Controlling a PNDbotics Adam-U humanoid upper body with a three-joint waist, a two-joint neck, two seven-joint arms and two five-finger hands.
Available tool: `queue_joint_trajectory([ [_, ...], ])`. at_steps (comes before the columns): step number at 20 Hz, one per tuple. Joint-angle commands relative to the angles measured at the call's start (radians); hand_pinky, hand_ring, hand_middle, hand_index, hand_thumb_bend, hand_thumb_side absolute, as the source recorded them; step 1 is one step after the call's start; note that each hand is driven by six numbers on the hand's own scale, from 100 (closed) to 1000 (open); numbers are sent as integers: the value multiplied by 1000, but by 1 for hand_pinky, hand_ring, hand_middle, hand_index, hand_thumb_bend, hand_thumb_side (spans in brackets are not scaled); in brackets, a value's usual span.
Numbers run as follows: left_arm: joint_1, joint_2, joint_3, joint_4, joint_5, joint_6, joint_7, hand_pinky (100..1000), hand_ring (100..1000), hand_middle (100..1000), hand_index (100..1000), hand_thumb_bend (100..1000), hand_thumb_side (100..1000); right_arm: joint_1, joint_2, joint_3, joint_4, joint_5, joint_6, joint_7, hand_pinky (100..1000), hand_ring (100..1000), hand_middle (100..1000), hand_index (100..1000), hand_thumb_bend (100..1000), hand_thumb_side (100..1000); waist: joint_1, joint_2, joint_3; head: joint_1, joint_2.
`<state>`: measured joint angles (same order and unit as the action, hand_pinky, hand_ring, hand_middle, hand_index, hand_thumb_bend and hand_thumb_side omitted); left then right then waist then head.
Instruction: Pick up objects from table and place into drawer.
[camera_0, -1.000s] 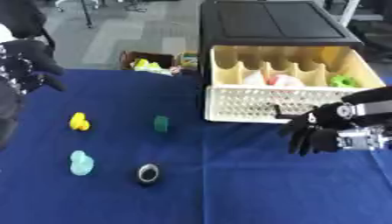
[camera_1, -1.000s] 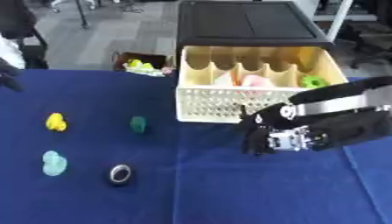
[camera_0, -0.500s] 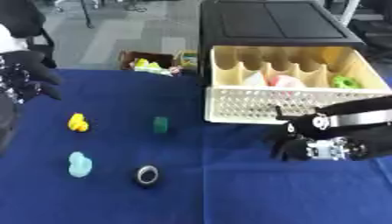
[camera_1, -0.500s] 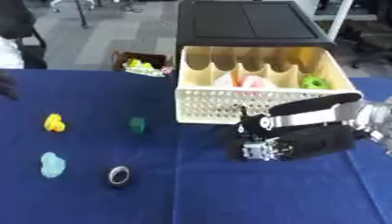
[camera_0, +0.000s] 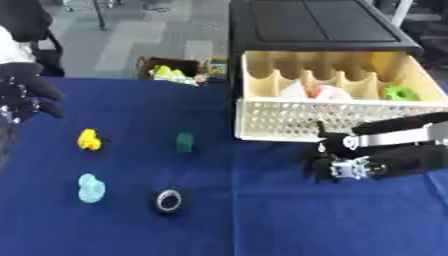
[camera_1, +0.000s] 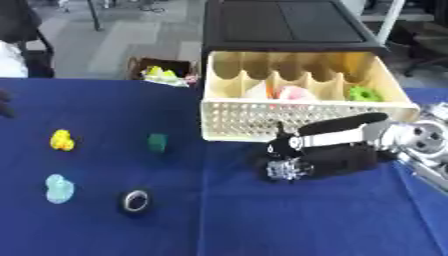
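Four small things waiting on the blue table (camera_0: 224, 220): a yellow piece (camera_0: 88, 139) far left, a dark green block (camera_0: 184, 142) nearer the middle, a pale blue piece (camera_0: 90, 187) below the yellow one, and a black-and-silver ring (camera_0: 168, 200) nearest the front edge, all apart from one another. Behind them, the cream drawer (camera_0: 328, 117) pulled open from a black cabinet (camera_0: 315, 25), already holding a pink-and-white item (camera_0: 322, 93) and a green one (camera_0: 399, 93) in its compartments. Right hand (camera_1: 287, 162) low over the cloth just in front of the drawer's perforated front, pointed toward the loose things, carrying nothing that can be seen; too blurred and dark to tell whether the fingers are spread or curled. Left hand (camera_0: 24, 92) raised at the far left edge, fingers relaxed and slightly spread, empty, well apart from the yellow piece. Judged from this: between placements, at the start of a reach for the next pick. Nearest candidates for the right hand look to be the dark green block and the ring. Next move calls for carrying the hand leftward across the cloth, opening over the chosen piece, closing on it cleanly without nudging neighbours, then lifting over the drawer wall into a free compartment
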<state>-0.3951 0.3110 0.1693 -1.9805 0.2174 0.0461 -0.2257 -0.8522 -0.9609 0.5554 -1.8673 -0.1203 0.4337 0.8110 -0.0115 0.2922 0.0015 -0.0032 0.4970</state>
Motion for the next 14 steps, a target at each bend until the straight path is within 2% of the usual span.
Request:
queue_joint_trajectory([
  [1,-7,5,10,-19,-8,0,-6,535,618,546,734,138,1000,-8,-11,-9,30,28,81,96,768,823,826,983,100,1000,1,-13,4,-6,-15],
  [14,-3,-3,12,-19,-12,2,-14,539,619,545,734,140,1000,-15,2,-34,92,77,39,96,757,808,814,968,100,1000,1,-7,12,-14,-26],
])
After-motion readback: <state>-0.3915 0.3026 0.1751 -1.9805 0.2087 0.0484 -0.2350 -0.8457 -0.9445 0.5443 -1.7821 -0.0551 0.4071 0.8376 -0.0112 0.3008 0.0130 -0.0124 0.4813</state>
